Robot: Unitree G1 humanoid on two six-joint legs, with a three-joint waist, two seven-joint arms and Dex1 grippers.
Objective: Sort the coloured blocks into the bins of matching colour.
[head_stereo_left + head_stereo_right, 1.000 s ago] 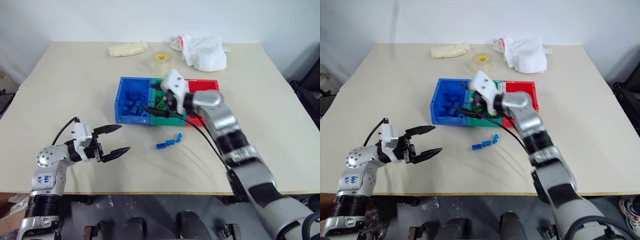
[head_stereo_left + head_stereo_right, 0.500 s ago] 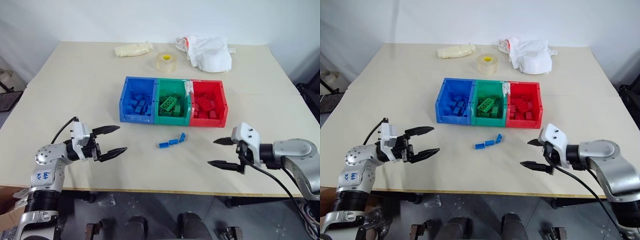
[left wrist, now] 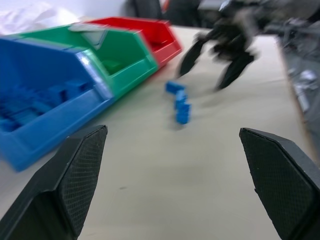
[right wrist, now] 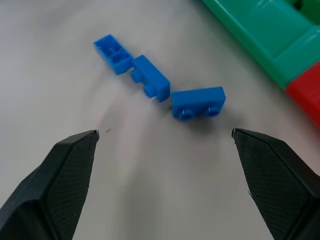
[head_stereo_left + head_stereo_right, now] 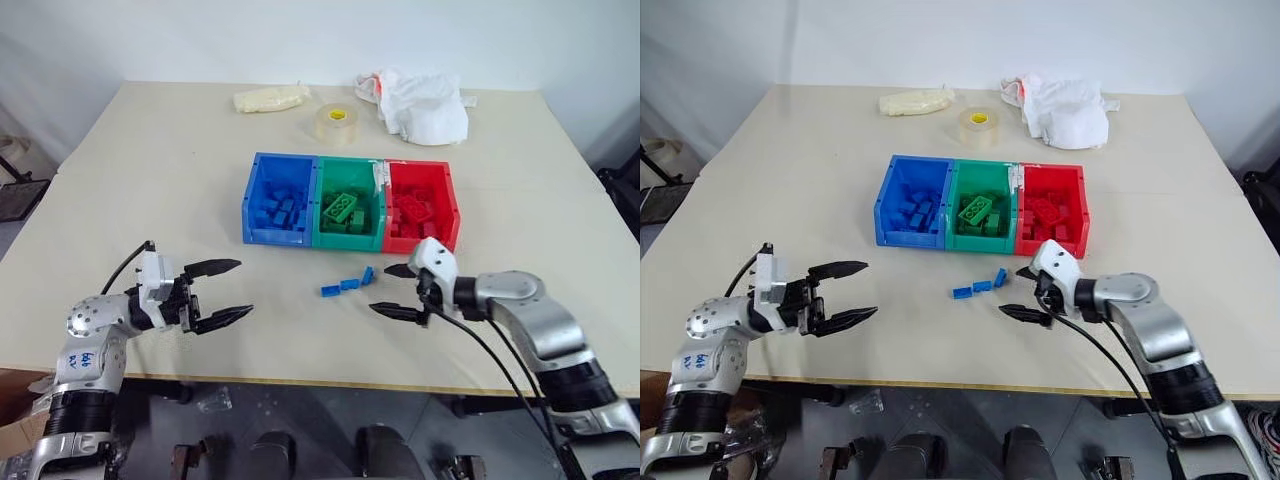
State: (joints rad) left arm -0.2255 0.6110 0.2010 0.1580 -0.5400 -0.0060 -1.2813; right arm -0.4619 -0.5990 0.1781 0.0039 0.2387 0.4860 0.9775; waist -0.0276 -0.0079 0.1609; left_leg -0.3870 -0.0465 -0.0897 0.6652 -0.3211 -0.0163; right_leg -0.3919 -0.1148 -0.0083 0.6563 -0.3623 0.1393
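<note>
Three blue bricks (image 4: 150,80) are noted loose on the surface (image 5: 150,200), in a short row just in front of the green bin (image 5: 349,213) and apart from the blue bin (image 5: 279,208). Their row runs at a slant to the right pincer's (image 5: 392,291) line of approach. The right pincer is spread wide and empty, near them; the left pincer (image 5: 220,291), likewise wide and empty, is well apart.

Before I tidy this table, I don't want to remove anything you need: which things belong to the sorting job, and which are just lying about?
Belongs to the job:
- loose blue blocks on the table
- blue bin, green bin, red bin

Just lying about:
- tape roll
- white cloth
- pale yellowish bundle
</note>
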